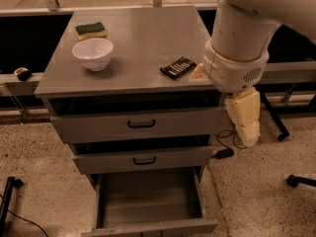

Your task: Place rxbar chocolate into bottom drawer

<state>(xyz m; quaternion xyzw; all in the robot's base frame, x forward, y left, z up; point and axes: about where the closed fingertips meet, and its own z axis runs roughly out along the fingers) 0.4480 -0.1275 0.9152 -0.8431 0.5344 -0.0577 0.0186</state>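
Note:
The rxbar chocolate (177, 67) is a flat black bar with white lettering. It lies on the grey cabinet top (143, 38), near the right front edge. The bottom drawer (148, 201) is pulled out wide and shows a bare grey inside. My arm's big white body (239, 43) hangs over the cabinet's right edge, just right of the bar. My gripper (245, 120), cream-coloured, hangs below the arm beside the cabinet's right side, higher than the cabinet top, and holds nothing that shows.
A white bowl (93, 53) and a green-and-yellow sponge (91, 30) sit at the top's left side. The two upper drawers (140, 124) with black handles are slightly ajar. Cables and a plug (224, 153) lie on the floor to the right.

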